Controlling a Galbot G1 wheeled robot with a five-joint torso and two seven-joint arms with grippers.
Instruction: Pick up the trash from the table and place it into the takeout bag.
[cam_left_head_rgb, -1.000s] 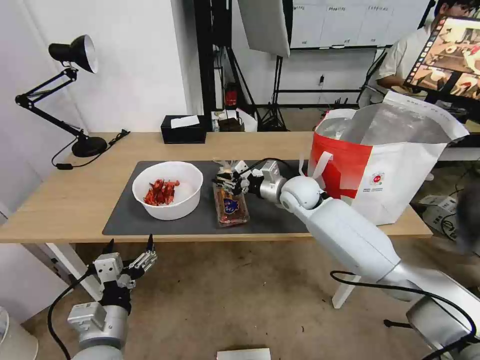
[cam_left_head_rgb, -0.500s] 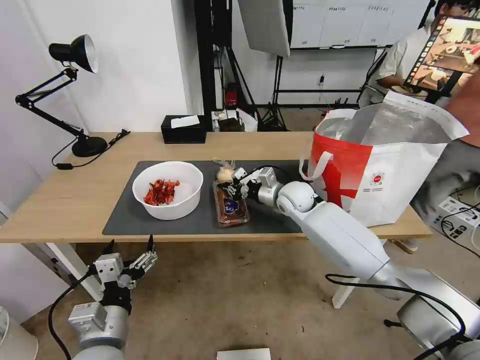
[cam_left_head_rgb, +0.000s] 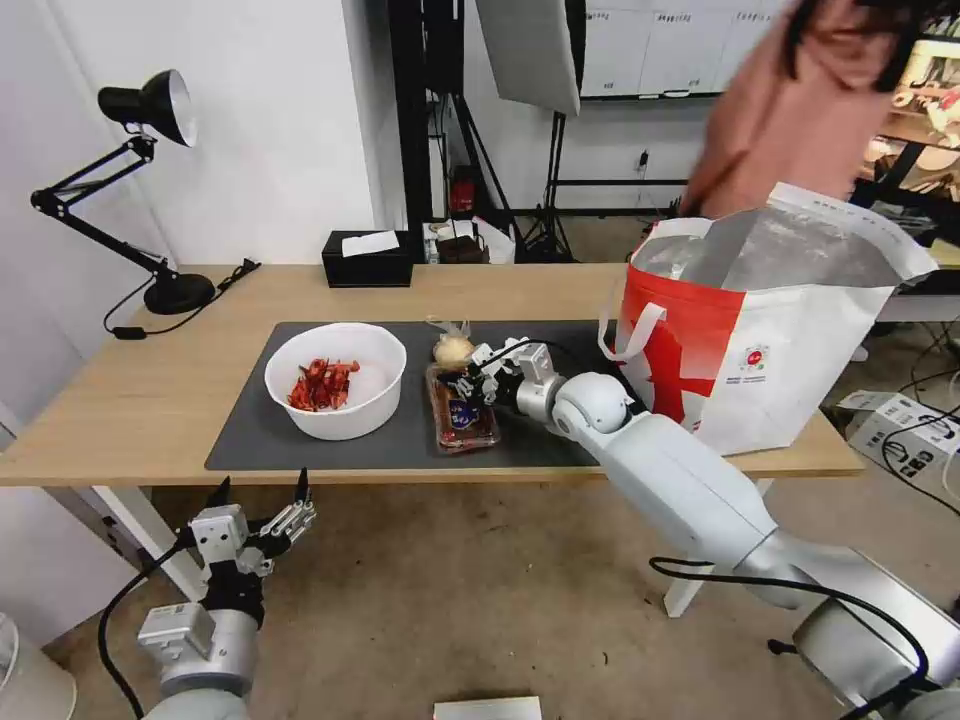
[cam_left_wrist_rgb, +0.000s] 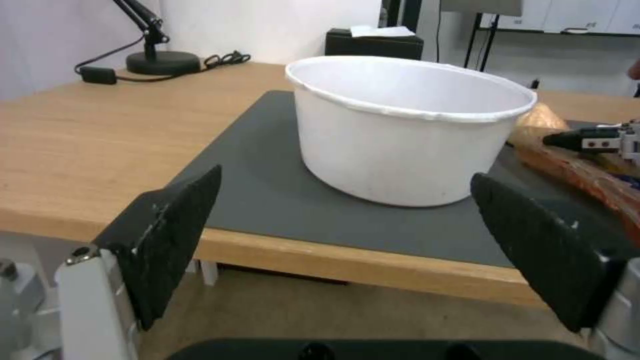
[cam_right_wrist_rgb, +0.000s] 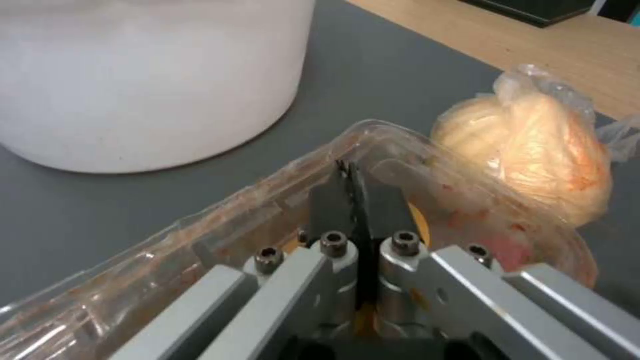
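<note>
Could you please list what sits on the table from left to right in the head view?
Desk lamp → white bowl → clear plastic tray with the right gripper at it → takeout bag.

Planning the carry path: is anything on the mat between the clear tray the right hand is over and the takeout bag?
Nothing visible. The right hand is shut over the clear tray; the mat toward the takeout bag holds just the robot's own arm. The white bowl sits on the opposite side.

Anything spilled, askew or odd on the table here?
Nothing spilled. The right gripper has its jaws shut over the top of the clear plastic tray, which lies flat on the mat. The left gripper hangs open in front of the table edge.
</note>
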